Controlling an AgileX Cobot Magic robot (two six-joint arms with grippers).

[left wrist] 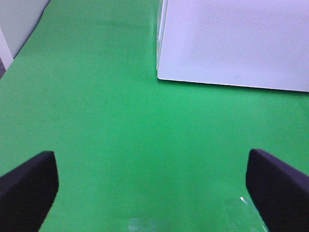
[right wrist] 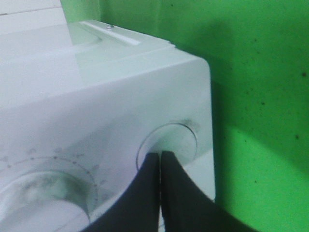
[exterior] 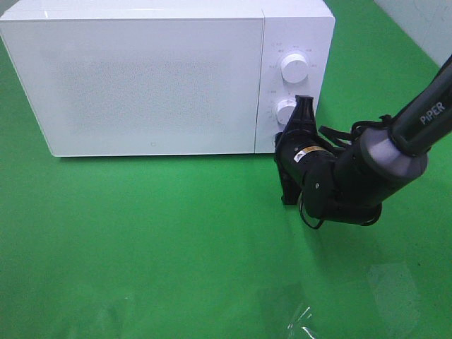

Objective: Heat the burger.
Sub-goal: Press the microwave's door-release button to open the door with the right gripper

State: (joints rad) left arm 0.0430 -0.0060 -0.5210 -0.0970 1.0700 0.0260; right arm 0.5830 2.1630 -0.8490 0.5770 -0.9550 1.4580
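The burger is out of view. The white microwave (exterior: 155, 78) stands at the back with its door shut. It also shows in the left wrist view (left wrist: 231, 43) and the right wrist view (right wrist: 120, 96). My right gripper (exterior: 277, 139) is shut and empty. Its fingertips (right wrist: 149, 166) are at a round button (right wrist: 176, 137) near the microwave's lower right corner, just below the lower knob (exterior: 286, 111). I cannot tell if they touch it. My left gripper (left wrist: 152, 193) is open and empty, high over the green mat in front of the microwave's left end, and is not in the exterior view.
The upper knob (exterior: 294, 67) sits above the lower one. The green mat (exterior: 141, 240) covers the table. A clear plastic scrap (exterior: 304, 318) lies near the front edge, also in the left wrist view (left wrist: 149, 224). A white wall (exterior: 424, 21) stands at back right.
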